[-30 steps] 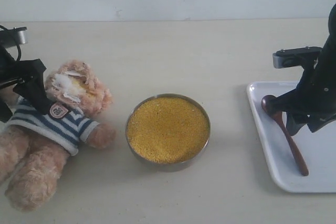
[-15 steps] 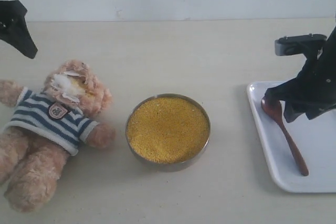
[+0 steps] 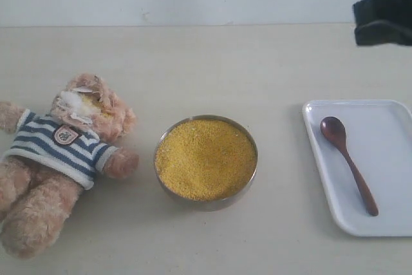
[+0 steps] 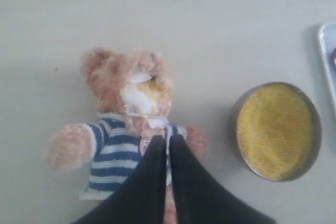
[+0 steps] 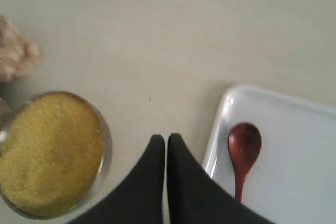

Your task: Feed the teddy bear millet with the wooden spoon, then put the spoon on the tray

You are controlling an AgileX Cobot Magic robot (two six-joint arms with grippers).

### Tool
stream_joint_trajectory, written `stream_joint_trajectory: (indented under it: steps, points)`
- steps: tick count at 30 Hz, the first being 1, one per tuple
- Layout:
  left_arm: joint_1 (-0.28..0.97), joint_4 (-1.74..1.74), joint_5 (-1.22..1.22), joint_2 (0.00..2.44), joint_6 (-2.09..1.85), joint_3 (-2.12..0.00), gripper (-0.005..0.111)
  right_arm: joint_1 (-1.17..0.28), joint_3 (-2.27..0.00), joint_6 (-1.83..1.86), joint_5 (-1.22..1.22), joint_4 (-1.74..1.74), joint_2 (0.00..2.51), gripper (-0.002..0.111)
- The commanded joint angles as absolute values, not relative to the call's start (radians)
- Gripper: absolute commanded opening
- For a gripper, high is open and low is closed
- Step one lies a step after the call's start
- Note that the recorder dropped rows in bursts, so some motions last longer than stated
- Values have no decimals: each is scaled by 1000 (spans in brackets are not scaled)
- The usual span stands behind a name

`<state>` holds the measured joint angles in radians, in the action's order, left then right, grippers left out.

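Observation:
The teddy bear (image 3: 61,159) lies on its back at the table's left, yellow grains on its white muzzle; it also shows as the teddy bear (image 4: 128,114). The millet (image 3: 205,158) fills a round metal bowl at the centre. On the white tray (image 3: 386,223) at the right rests the wooden spoon (image 3: 348,162), bowl end toward the back. My left gripper (image 4: 168,140) is shut and empty, high above the bear's chest, out of the exterior view. My right gripper (image 5: 166,140) is shut and empty, raised high above the table at the upper right of the exterior view, well away from the spoon (image 5: 243,153).
A pale wall runs along the table's far edge. A dark part of the right arm (image 3: 385,16) shows at the upper right corner of the exterior view. The metal bowl (image 5: 102,150) sits between bear and tray.
Both arms have risen away from the table: the left one left the bear and the exterior view, the right one lifted off the tray. Both grippers closed. The spoon stays on the tray.

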<state>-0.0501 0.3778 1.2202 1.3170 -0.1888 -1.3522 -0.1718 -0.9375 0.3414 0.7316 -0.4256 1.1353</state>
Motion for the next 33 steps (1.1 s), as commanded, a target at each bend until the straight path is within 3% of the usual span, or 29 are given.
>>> stream_joint_trajectory:
  steps: [1, 7, 12, 15, 20, 33]
  points:
    - [-53, 486, 1182, 1042, -273, -1261, 4, -169, -939, 346, 728, -435, 822, 0]
    - [-53, 548, 1019, 584, -278, -964, 4, -169, -939, 286, 796, -435, 481, 0]
    - [-53, 671, 904, 340, -278, -714, 4, -169, -926, 262, 880, -435, 348, 0]
    - [-53, 712, 875, 234, -343, -617, 4, -169, -806, 247, 880, -435, 282, 0]
    - [-53, 729, 791, 146, -378, -535, 4, -169, -605, 237, 767, -437, 233, 0]
    - [-53, 733, 827, 146, -373, -535, 4, -169, -590, 217, 842, -442, 231, 0]
